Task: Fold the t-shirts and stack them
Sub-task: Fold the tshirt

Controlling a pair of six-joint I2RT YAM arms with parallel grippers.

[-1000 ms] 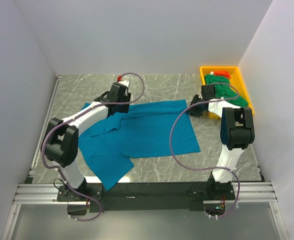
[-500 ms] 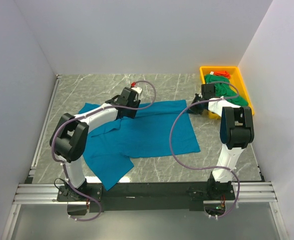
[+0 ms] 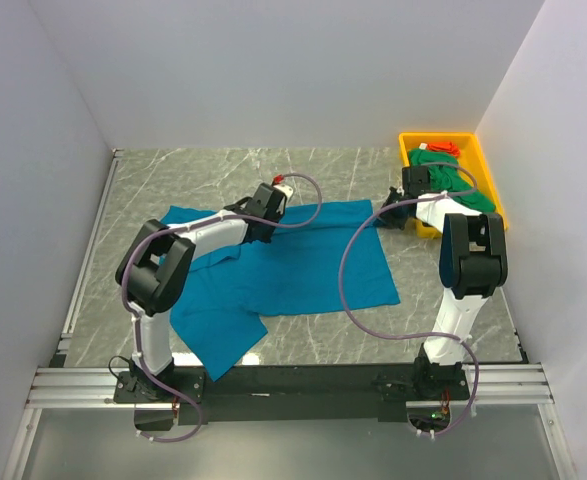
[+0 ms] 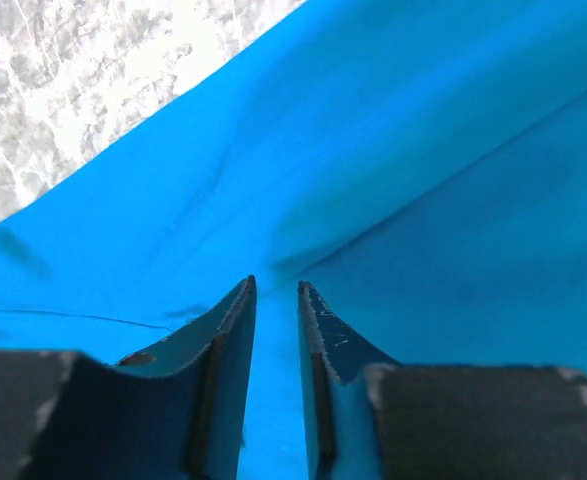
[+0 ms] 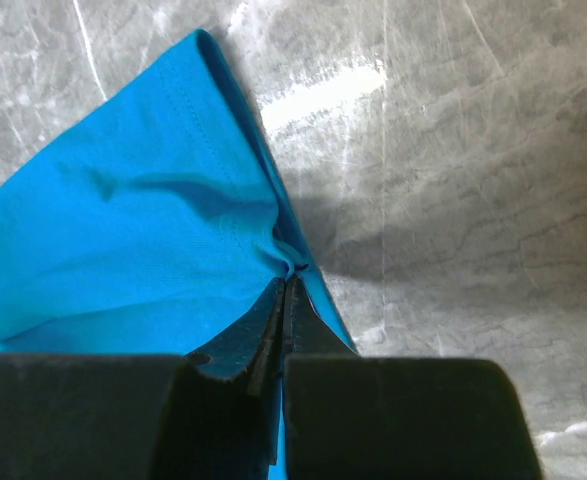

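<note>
Grey marble table (image 3: 173, 180) in view. A teal shirt (image 3: 313, 265) lies spread across the middle. A yellow bin (image 3: 435, 137) sits far right.

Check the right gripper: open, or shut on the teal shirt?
Shut on the teal t-shirt. In the right wrist view the right gripper has its fingers together, the shirt's edge puckered at their tips.

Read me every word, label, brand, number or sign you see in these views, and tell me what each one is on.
No readable text in any view.
The teal-blue t-shirt: plain cloth, no print or tag showing.
The green t-shirt and the yellow bin: no lettering visible, and any fine label would be too small to read.
</note>
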